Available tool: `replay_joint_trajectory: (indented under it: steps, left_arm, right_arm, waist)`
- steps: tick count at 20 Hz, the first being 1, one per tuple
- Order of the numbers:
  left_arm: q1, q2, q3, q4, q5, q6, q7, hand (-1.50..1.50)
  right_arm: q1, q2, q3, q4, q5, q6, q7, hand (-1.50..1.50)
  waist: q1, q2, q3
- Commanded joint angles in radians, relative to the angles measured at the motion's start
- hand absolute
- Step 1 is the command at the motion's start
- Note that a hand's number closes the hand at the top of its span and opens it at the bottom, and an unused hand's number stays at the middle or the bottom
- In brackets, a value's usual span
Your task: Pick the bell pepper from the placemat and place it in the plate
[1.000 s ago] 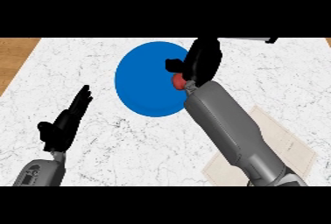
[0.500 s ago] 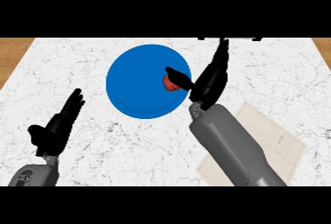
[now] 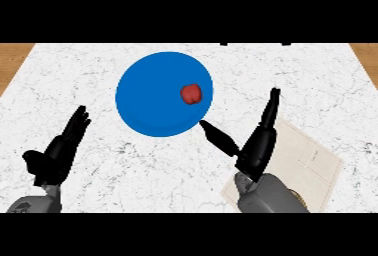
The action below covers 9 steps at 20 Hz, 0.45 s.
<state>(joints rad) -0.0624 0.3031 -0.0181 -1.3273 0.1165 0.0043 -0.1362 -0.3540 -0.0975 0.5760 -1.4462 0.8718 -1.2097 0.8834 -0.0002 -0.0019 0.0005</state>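
Observation:
A small red bell pepper (image 3: 192, 93) lies on the blue plate (image 3: 151, 100), towards the plate's right side. My right hand (image 3: 256, 145) stands open below and to the right of the plate, fingers straight up and thumb pointing at the plate's lower edge; it holds nothing. It partly overlaps the beige placemat (image 3: 310, 160) at the right. At the lower left my left hand (image 3: 57, 152) rests open with its fingers up.
The white marble counter (image 3: 88, 65) spans the view, with wooden strips at its far left and far right top corners.
My right hand has let go of the bell pepper, which now lies on the plate, and has drawn back down and to the right. The left hand has hardly moved.

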Motion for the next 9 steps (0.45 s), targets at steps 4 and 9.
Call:
replay_joint_trajectory:
  steps: [4, 9]
  left_arm:
    - [0.033, -0.009, 0.009, -0.091, -0.019, 0.001, 0.06, 0.0]
    - [0.058, -0.039, 0.017, -0.091, -0.045, -0.011, 0.041, 0.0]
  right_arm:
    - [0.215, -0.102, 0.115, -0.081, -0.134, -0.1, -0.17, -1.5]
    - [0.257, -0.164, 0.07, -0.148, -0.245, -0.076, -0.283, -1.5]
  waist:
    - [0.004, 0.001, 0.0]
    - [0.002, 0.001, 0.0]
